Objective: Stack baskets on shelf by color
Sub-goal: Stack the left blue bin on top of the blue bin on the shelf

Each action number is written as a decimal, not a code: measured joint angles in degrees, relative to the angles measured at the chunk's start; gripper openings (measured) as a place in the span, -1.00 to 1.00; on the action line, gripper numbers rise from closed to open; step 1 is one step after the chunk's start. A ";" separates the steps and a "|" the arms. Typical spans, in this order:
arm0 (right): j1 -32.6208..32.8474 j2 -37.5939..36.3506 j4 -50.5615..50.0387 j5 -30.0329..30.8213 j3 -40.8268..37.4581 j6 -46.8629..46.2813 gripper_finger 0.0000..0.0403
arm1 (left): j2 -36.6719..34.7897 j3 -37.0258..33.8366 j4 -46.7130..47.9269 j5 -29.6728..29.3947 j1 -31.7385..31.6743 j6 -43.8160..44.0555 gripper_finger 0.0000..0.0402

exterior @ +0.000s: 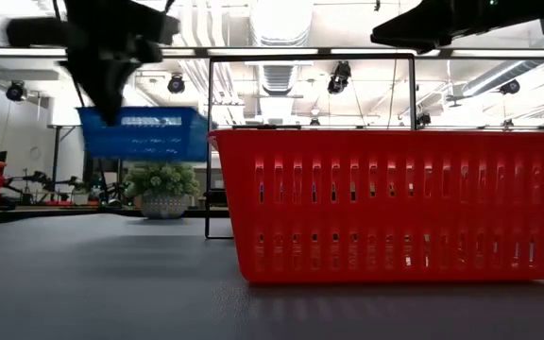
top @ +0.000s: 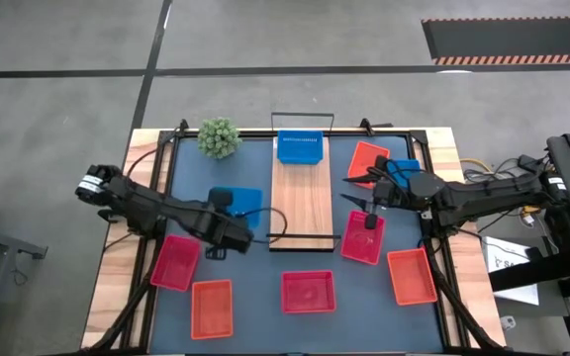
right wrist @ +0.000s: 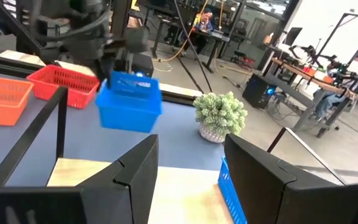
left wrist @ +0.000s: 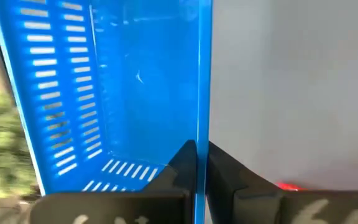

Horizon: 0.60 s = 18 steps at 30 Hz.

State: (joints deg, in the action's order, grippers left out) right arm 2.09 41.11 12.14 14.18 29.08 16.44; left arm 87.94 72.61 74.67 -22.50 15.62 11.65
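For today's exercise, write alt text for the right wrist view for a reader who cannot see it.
The left end effector holds a blue basket lifted above the mat. The right end effector is open in the foreground beside the wooden shelf, with a green plant ball beyond.

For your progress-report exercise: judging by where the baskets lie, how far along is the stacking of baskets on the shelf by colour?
Done: one blue basket sits on the shelf. In hand: the left gripper is shut on a second blue basket, lifted clear of the mat. The right gripper hovers open above a red basket. Left: the red and orange baskets around the mat and another blue one under the right arm.
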 joint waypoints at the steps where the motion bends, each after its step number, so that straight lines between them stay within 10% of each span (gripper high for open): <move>1: 0.00 -0.31 -0.28 0.00 -0.02 -0.01 -0.12 | 0.00 0.41 -0.46 -0.88 -0.99 -0.97 -1.00; 18: 0.00 -2.48 -2.90 -0.18 -0.28 -0.36 -0.12 | 0.26 -1.15 -36.54 4.55 -14.76 -22.90 -1.00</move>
State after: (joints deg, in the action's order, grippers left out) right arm 2.09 38.63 9.23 14.00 28.80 16.07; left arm 88.20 71.46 38.13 -17.95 0.86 -11.25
